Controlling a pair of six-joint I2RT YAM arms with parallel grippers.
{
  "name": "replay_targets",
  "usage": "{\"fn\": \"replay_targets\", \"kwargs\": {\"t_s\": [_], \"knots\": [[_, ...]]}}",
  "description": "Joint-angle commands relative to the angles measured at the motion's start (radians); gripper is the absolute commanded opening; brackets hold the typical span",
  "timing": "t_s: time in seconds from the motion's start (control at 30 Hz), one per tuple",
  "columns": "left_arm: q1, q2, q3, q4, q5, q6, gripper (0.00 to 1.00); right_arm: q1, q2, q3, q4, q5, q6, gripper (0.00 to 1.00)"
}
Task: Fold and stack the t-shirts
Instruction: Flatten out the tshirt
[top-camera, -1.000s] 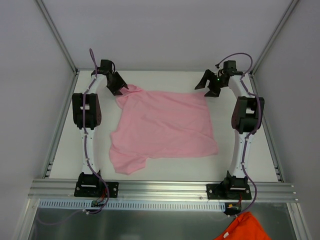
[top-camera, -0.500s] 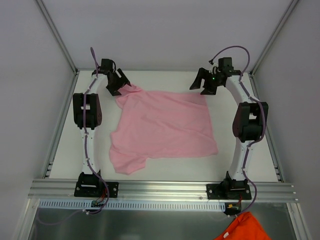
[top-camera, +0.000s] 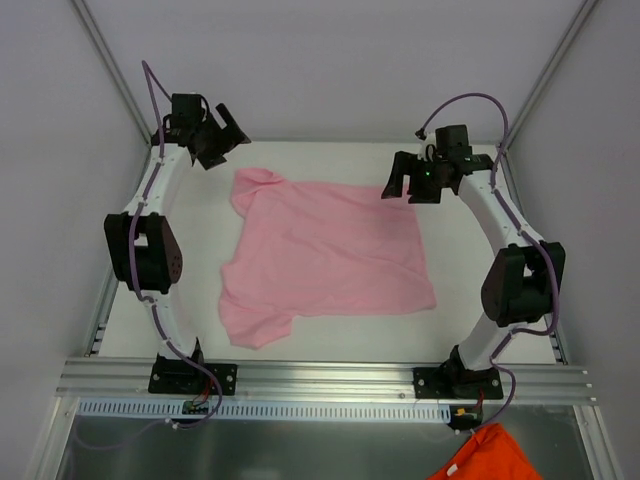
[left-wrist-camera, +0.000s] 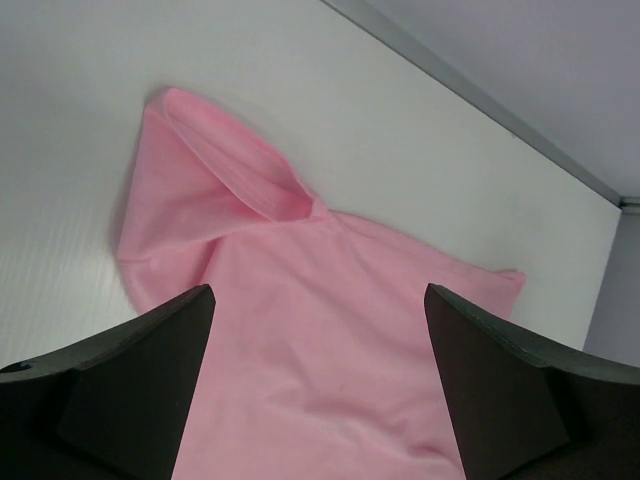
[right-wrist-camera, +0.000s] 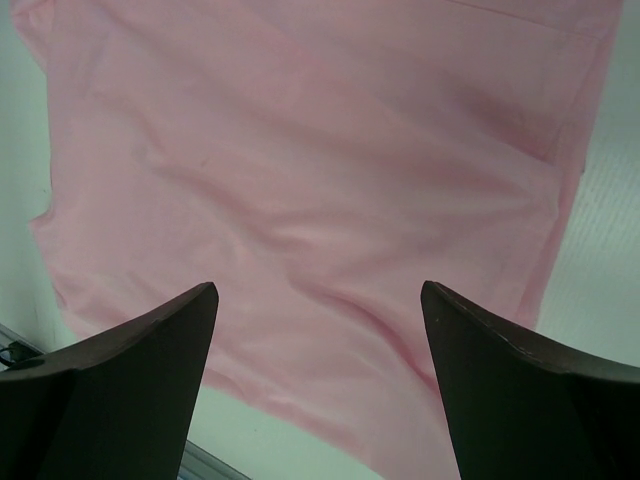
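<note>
A plain light pink t-shirt (top-camera: 325, 250) lies spread on the white table (top-camera: 500, 300), with wrinkles and its near-left sleeve bunched. My left gripper (top-camera: 226, 146) hangs open in the air above the table's far-left corner, apart from the shirt's far-left sleeve (left-wrist-camera: 232, 170), which lies folded over on itself. The left wrist view shows the left gripper (left-wrist-camera: 318, 292) with nothing between its fingers. My right gripper (top-camera: 403, 188) hovers open over the shirt's far-right corner. In the right wrist view the right gripper (right-wrist-camera: 318, 288) is empty, with pink fabric (right-wrist-camera: 330, 170) below.
White walls and aluminium frame posts close in the table at the back and sides. An aluminium rail (top-camera: 320, 375) runs along the near edge with both arm bases on it. An orange cloth (top-camera: 490, 455) lies below the rail at the lower right.
The left gripper opened, let go of the shirt's far-left sleeve, and rose back toward the far-left corner. The right arm lifted and shifted toward the near side, still open.
</note>
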Motion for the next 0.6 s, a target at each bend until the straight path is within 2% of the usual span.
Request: {"fn": "replay_targets", "kwargs": {"t_s": [0.0,0.2,0.57], "knots": [[-0.003,-0.128,-0.103,0.036,-0.019,0.010,0.88,-0.002,-0.097,-0.011,-0.050,0.078,-0.036,0.89],[-0.004,-0.256,-0.331,0.081,0.013,0.003,0.88,-0.003,-0.162,-0.031,-0.102,0.136,-0.061,0.89],[-0.004,-0.241,-0.289,0.042,0.019,0.020,0.87,-0.004,-0.183,-0.036,-0.125,0.153,-0.068,0.89]]}}
